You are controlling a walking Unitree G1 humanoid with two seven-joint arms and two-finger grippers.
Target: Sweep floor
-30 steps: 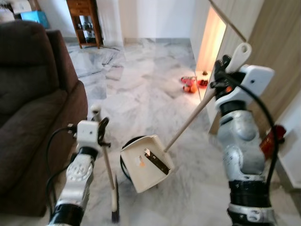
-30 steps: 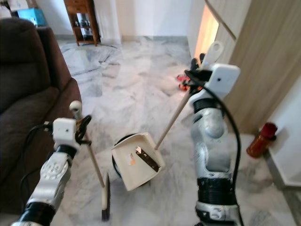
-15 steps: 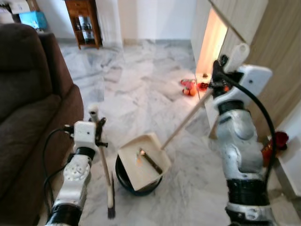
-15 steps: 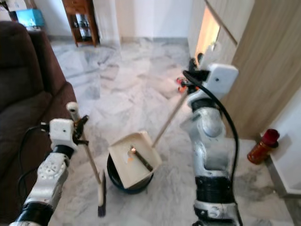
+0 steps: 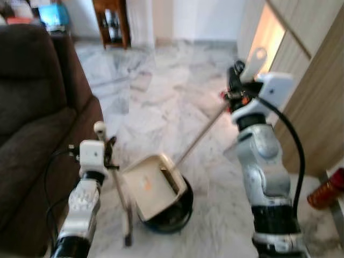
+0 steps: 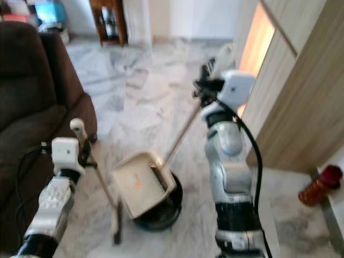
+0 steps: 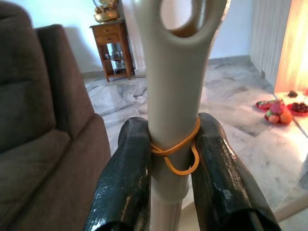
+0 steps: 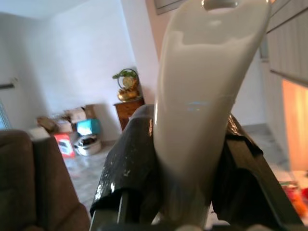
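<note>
My left gripper [image 5: 109, 152] is shut on the cream broom handle [image 7: 174, 120], and the broom [image 5: 124, 212] stands upright with its brush end on the marble floor beside the sofa. My right gripper [image 5: 235, 87] is shut on the top of the long dustpan handle [image 8: 199, 115]. The cream dustpan [image 5: 153, 183] is tipped over a black bin [image 5: 172, 212] on the floor between my arms. A dark piece and an orange bit lie inside the pan. The whole picture is somewhat blurred.
A brown sofa [image 5: 32, 134] fills the left side. A wooden cabinet wall [image 5: 317, 97] stands on the right, with a red bottle [image 5: 327, 191] at its foot. A wooden side table [image 5: 110, 21] is far back. Open marble floor [image 5: 166, 91] lies ahead.
The dustpan has shifted left over the black bin and tipped further. The camera view has shifted left and forward.
</note>
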